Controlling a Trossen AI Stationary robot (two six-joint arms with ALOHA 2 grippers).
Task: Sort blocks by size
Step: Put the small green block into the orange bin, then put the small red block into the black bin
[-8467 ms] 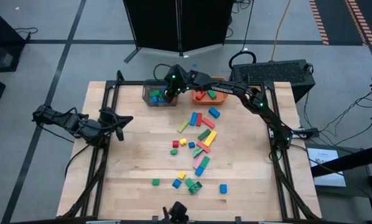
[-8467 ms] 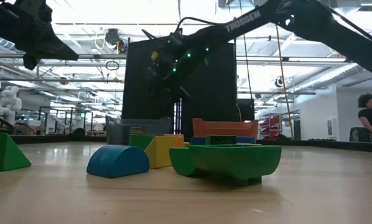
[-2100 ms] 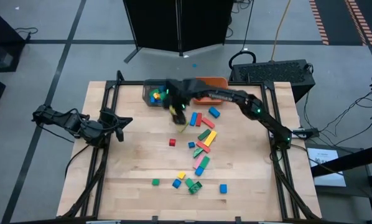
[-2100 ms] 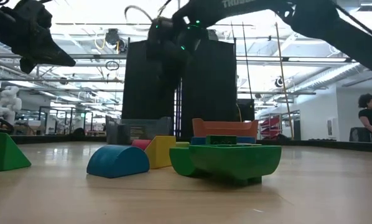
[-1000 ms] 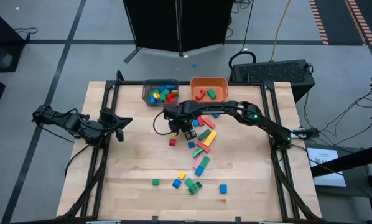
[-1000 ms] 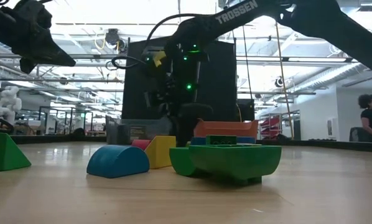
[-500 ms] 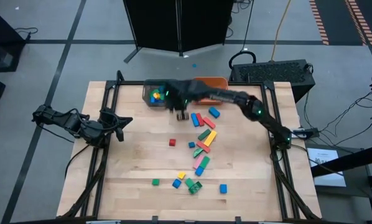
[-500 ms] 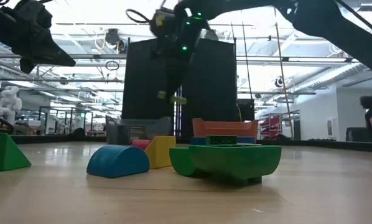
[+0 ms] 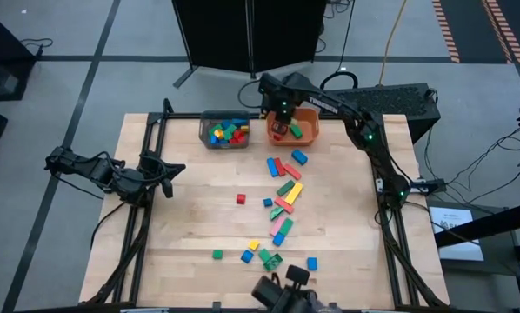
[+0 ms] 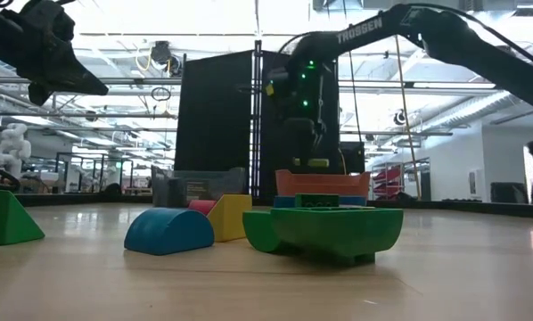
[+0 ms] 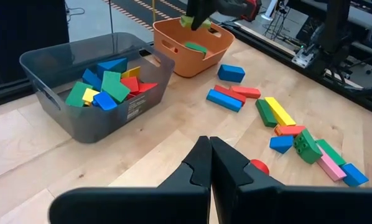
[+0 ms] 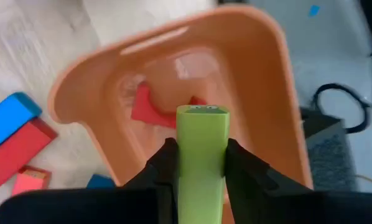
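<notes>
High view: the right gripper point(image 9: 278, 124) hangs over the orange bin point(image 9: 310, 114), pinching a light-green bar point(image 9: 277, 129) above the bin's side nearest the grey bin point(image 9: 204, 130); a green block point(image 9: 296, 130) and a red block point(image 9: 280, 135) lie inside the orange bin, while the grey bin just beside it holds mixed small cubes point(image 9: 228, 133). The loose blocks point(image 9: 282, 198) trail across the wooden table point(image 9: 182, 235) from near the orange bin toward the table's opposite edge. The left gripper point(image 9: 171, 169) waits well apart from the orange bin, at the table's side edge. Low view: the right gripper point(image 10: 313, 157) holds the light-green bar point(image 10: 316, 163) just above the orange bin's rim point(image 10: 323, 184); nearer the camera than the bin lie a green boat-shaped block point(image 10: 333, 230), a blue half-round block point(image 10: 169, 231), a yellow block point(image 10: 233, 217) and a green wedge point(image 10: 4, 218). Left wrist view: the left gripper point(image 11: 209, 163) has its fingers pressed together; far beyond it, the right gripper point(image 11: 197, 14) hovers over the orange bin point(image 11: 189, 53). Right wrist view: the right gripper's two fingers point(image 12: 163, 167) clamp the light-green bar point(image 12: 201, 160) on both sides, directly over the orange bin point(image 12: 270, 74), with a red block point(image 12: 150, 107) on the bin's floor.
</notes>
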